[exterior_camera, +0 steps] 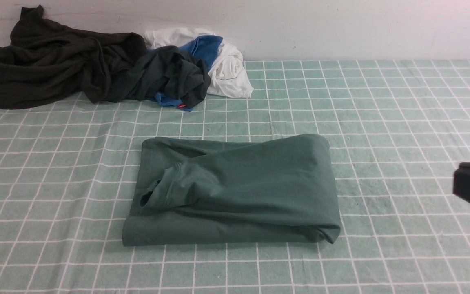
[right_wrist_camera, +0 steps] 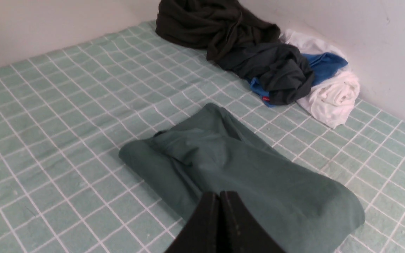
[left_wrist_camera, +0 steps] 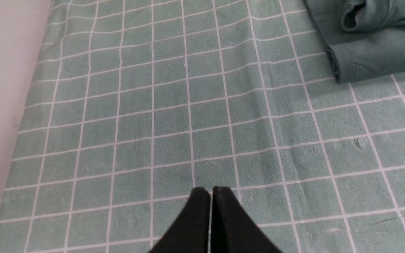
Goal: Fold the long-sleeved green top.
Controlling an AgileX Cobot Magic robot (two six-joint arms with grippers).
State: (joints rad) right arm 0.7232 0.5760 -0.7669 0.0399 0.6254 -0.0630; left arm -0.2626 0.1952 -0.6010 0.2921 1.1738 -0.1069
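Green top (exterior_camera: 235, 192) lies folded — well left of the right tool (right_wrist_camera: 219, 194).

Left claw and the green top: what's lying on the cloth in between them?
Nothing: only bare checked tablecloth lies between the shut left claw and the folded green top. The left wrist view shows that stretch.

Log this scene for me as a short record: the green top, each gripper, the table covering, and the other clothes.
green long-sleeved top: folded into a compact rectangle, mid-cloth
left gripper: shut, holding nothing, over bare cloth
right gripper: shut, holding nothing, clear of the top
checked cloth: pale green, white grid
clothes pile: dark, blue and white garments, crumpled far left by wall
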